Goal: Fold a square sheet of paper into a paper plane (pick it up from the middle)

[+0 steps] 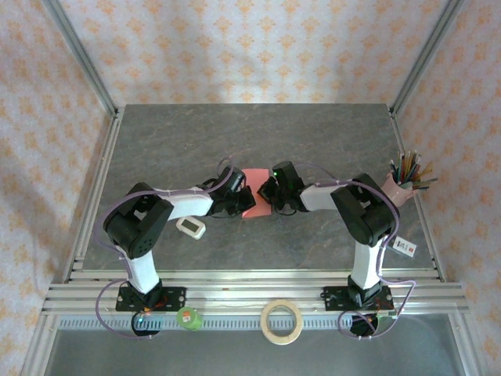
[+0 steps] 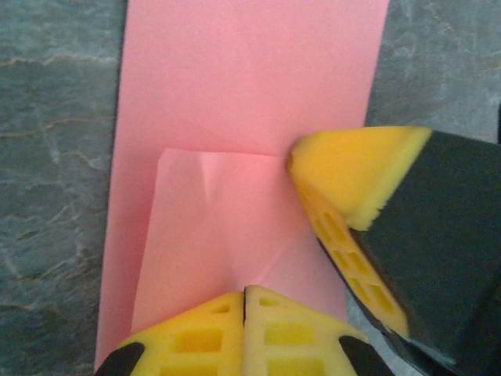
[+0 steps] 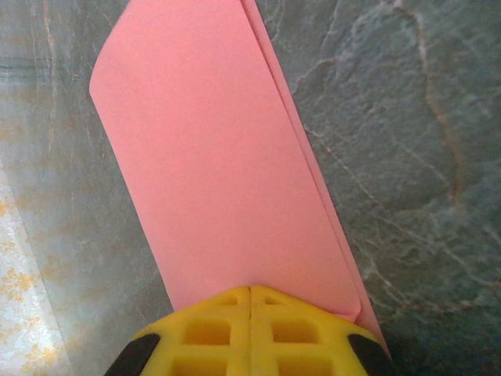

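The square sheet of paper (image 1: 253, 205) lies pink-red at the table's middle, folded into a long strip. In the left wrist view the paper (image 2: 250, 78) has a corner flap folded down over it, with creases meeting at my left gripper (image 2: 245, 294). That gripper is shut, its yellow tips resting on the flap. My right gripper's fingers (image 2: 344, 172) press the flap's edge from the right. In the right wrist view the paper (image 3: 219, 157) shows two stacked layers, and my right gripper (image 3: 250, 291) is shut with its tips on the top layer. From above, left gripper (image 1: 241, 200) and right gripper (image 1: 271, 196) meet over the sheet.
A small white gadget (image 1: 190, 227) lies by the left arm. A cup of pencils (image 1: 403, 182) stands at the right edge, with a white tag (image 1: 403, 246) nearer. A tape roll (image 1: 281, 322) and a green item (image 1: 189, 318) sit on the front rail.
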